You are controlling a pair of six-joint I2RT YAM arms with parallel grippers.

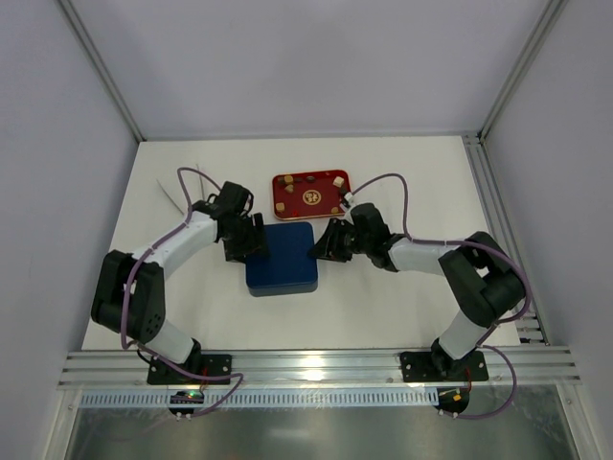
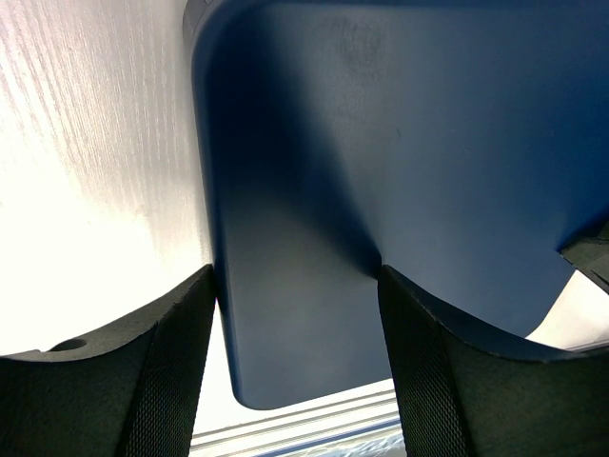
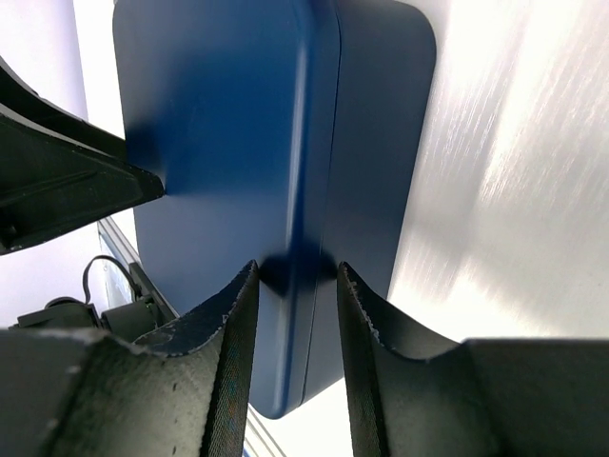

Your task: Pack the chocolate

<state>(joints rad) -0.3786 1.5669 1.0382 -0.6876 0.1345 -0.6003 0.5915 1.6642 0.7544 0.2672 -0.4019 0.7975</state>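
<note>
Chocolate point(image 1: 299, 193): a few loose bite-sized pieces, tan, cream and dark brown, lie scattered on a red rounded-rectangle tray point(image 1: 287, 207) with a gold emblem, at the far middle of the white table point(image 1: 192, 307). Neither arm is at them. Judgement: each piece is light and rigid, with a smooth, probably slick surface that would scuff or dent under a hard pinch. Take them singly from above, with the pads on two opposite flat sides of a cube or across the widest part of a round, using a narrow opening and light force. Just nearer than the tray lies a flat square matte navy-blue lid point(image 1: 283, 259); what is beneath it is hidden. Left gripper point(image 2: 295, 276) is at the lid's left edge, and both of its pads look pressed against the rim, so it reads as clamped on it. Right gripper point(image 3: 297, 271) is at the right edge, jaws narrow on either side of the rim. I cannot tell whether they are pressing on it.
</note>
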